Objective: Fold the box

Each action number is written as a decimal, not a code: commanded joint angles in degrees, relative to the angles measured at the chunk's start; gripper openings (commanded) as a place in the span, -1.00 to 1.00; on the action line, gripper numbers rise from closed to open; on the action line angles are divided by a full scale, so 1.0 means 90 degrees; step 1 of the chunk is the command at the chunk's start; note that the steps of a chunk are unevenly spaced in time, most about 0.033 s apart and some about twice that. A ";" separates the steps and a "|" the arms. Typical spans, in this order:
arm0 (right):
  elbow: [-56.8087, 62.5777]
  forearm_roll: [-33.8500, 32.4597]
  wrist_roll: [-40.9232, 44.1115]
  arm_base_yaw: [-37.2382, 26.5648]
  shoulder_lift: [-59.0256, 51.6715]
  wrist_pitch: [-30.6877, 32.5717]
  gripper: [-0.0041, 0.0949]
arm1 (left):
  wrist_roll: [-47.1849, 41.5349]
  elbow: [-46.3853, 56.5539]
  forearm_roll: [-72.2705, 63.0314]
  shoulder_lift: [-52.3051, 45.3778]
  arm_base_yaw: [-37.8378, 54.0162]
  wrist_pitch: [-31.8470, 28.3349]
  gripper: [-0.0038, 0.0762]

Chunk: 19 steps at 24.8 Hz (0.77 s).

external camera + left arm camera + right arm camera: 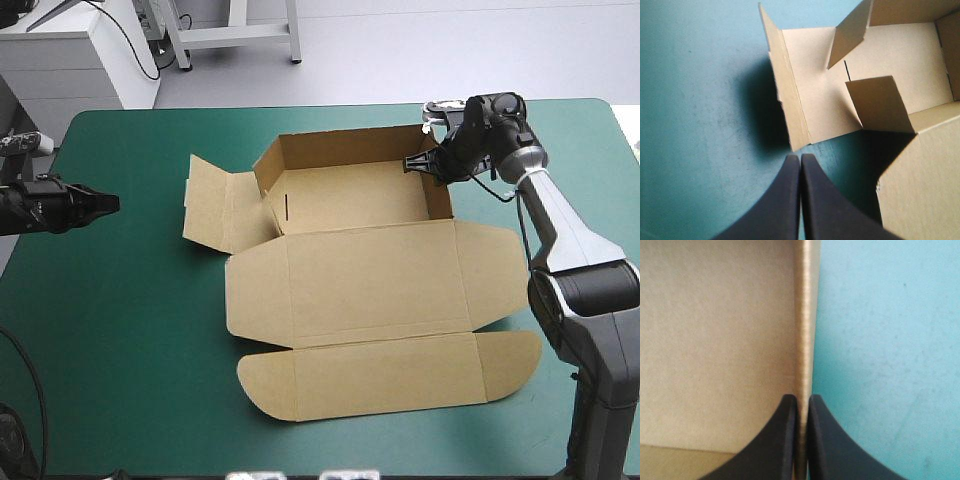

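The right jaws gripped the raised right wall of the brown box near its far corner. The left jaws hung clenched, empty, over the table, left of the box.

The brown cardboard box at the centre of the high view is matt paperboard with a fine fibrous grain. Its cut wall edge carries a soft sheen. The teal-green table cover around it looks matt and faintly speckled. The curved black fingers look smooth and dull, like moulded plastic.
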 commanded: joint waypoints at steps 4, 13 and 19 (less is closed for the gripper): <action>-0.0762 0.0349 -0.0002 -0.0009 0.0087 0.0580 -0.63 | 0.0044 -0.0163 -0.0394 -0.0215 0.0016 0.0096 -0.92; -0.0938 0.0494 0.0269 -0.0183 -0.0014 0.0592 0.59 | 0.0044 -0.0163 -0.0394 -0.0215 0.0016 0.0181 -0.92; -0.0578 0.0564 0.0189 -0.0181 -0.0575 0.0604 0.58 | 0.0005 -0.0163 -0.0229 -0.0204 0.0016 0.0005 -0.92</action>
